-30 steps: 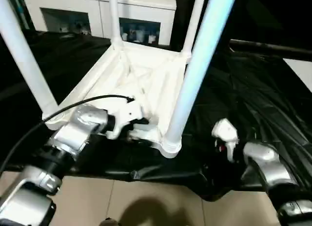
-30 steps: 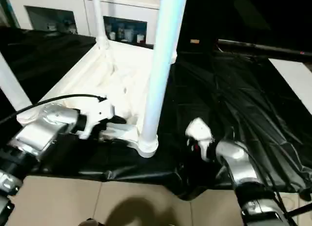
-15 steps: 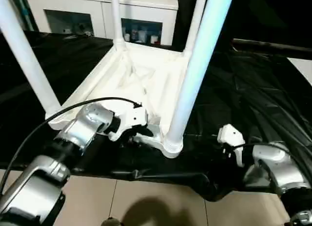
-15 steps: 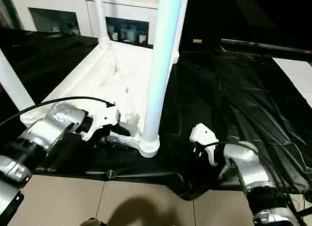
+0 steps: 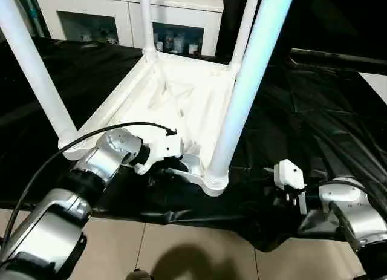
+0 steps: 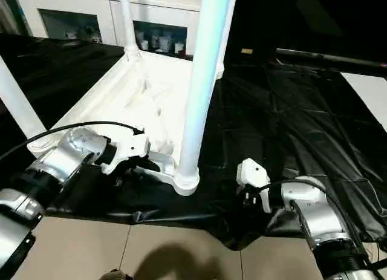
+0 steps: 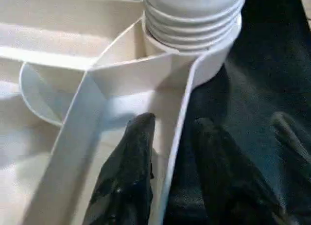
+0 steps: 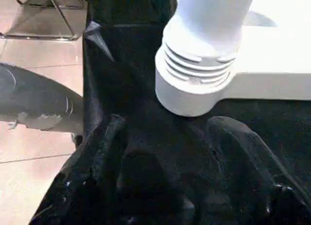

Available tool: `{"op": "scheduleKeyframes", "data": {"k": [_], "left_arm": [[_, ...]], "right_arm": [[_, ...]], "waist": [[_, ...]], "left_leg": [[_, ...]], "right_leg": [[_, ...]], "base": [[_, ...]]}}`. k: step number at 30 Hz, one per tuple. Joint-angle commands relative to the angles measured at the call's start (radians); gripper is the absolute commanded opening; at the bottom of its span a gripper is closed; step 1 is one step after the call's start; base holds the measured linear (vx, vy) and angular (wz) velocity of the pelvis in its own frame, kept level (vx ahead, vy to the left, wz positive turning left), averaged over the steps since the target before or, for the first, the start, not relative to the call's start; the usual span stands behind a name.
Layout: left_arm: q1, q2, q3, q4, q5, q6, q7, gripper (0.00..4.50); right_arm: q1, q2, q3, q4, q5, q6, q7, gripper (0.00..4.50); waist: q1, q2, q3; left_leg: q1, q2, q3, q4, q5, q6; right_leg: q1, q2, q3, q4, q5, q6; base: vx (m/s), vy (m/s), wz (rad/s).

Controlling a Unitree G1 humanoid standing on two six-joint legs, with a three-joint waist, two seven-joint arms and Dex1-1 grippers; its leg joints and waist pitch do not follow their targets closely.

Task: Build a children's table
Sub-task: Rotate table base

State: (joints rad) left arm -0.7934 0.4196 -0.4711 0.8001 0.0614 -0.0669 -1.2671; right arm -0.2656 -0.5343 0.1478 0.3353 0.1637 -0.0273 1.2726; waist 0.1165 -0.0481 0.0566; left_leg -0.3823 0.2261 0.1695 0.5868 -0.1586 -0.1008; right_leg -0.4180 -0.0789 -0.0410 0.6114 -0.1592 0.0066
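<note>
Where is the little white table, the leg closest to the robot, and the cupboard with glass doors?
children's table (image 5: 181, 98), left eye view: ribbed underside.
nearest leg (image 5: 248, 92), left eye view: middle of the tube.
white cabinet (image 5: 139, 26), left eye view: front panel between the doors.

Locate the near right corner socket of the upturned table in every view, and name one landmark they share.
Left eye: socket, low centre, beside left gripper.
Right eye: socket, low centre.
Left wrist: socket, at the top, beyond the fingers straddling the rim.
Right wrist: socket, upper centre.
Shared landmark: the ribbed collar at the leg's base.
</note>
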Motion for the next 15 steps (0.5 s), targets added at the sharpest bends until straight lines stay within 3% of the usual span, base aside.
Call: {"op": "scheduleKeyframes", "data": {"k": [1,10,15], "left_arm": [[-0.02,-0.003,-0.002,0.013,0.022,-0.014,0.014,1.21],[-0.007,0.008,-0.026,-0.013,0.067,0.032,0.023,0.52],[0.054,-0.006,0.015,-0.127,0.029,0.227,0.04,0.26]], "right_arm": [[0.011,-0.022,-0.003,-0.027,0.013,0.011,0.006,2.94],[0.014,-0.019,-0.014,-0.029,0.002,0.008,-0.039,2.94],[-0.011,0.019,-0.048,0.02,-0.023,0.003,-0.155,2.94]], "waist": [[0.005,0.002,-0.069],[0.002,0.003,-0.069],[-0.007,-0.001,-0.069]], "left_leg": [[0.017,0.001,0.007,-0.071,-0.311,0.027],[0.016,0.001,0.007,-0.072,-0.303,0.024],[0.014,-0.001,0.008,-0.071,-0.288,0.019]], "right_leg": [[0.05,-0.047,0.021,-0.079,-0.326,-0.185],[0.052,-0.047,0.021,-0.074,-0.286,-0.202],[0.053,-0.047,0.021,-0.075,-0.293,-0.208]], "base": [[0.0,0.0,0.0],[0.0,0.0,0.0],[0.0,0.0,0.0]]}}
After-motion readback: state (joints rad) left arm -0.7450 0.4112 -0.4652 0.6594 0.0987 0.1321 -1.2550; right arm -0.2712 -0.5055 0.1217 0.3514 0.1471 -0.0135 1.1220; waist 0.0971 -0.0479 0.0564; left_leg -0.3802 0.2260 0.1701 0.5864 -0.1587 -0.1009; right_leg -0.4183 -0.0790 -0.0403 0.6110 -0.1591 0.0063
